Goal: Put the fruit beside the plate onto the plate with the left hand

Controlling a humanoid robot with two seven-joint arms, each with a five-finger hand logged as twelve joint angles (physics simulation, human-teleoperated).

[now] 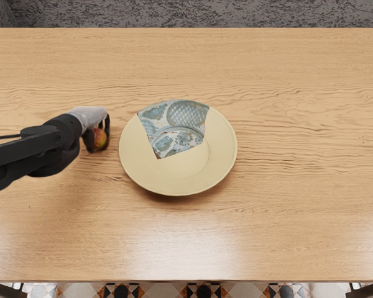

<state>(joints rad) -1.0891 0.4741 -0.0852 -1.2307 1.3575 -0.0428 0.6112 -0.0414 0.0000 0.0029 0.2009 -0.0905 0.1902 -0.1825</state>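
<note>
A cream plate (199, 167) with a blue patterned wedge on its upper left lies at the table's middle. Just left of it a small red-orange fruit (100, 138) sits on the wood, apart from the plate's rim. My left hand (97, 135) comes in from the left edge, and its dark fingers are curled around the fruit, which shows only partly between them. The fruit appears to be still at table level. The right arm is out of view.
The wooden table (286, 236) stretches wide on all sides of the plate. Its far edge meets a grey floor at the top, and its near edge runs along the bottom of the view.
</note>
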